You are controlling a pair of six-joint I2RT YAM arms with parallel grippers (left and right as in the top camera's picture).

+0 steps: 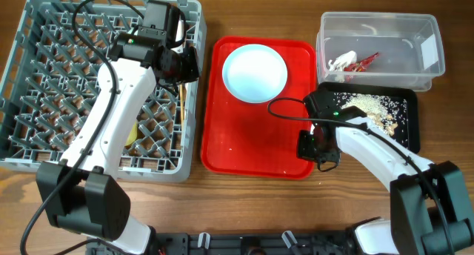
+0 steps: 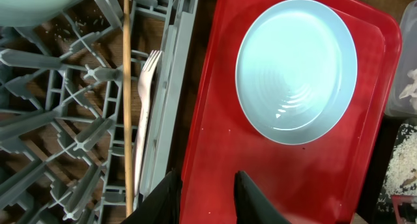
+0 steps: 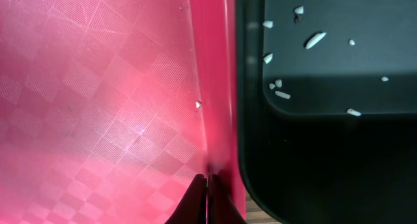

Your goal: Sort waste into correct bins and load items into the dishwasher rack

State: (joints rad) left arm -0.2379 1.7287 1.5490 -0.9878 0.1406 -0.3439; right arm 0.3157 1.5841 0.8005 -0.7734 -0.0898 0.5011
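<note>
1. Now, at the left: big square grey plastic rack (image 1: 44,84), with a thin wooden chopstick (image 2: 127,100) and a white plastic fork (image 2: 144,107) lying side by side along its right wall.
2. Over that wall: left pincer (image 2: 205,201), fingers a little apart. Holds nothing.
3. Just right of the rack: big red plastic serving tray (image 1: 252,144). Carries one round pale green-blue bowl (image 1: 255,72) near its far end.
4. At the tray's right rim: right pincer (image 3: 207,195), fingers squeezed nearly together. The rim is beside them.
5. Far right: clear plastic tub (image 1: 400,32). Holds a small red snack wrapper (image 1: 368,60) and a white crumpled scrap (image 1: 342,62), side by side.
6. Just in front of the tub: shallow black tray (image 1: 407,136), close beside the red tray. Holds whitish rice crumbs (image 1: 366,103), most in one heap.
</note>
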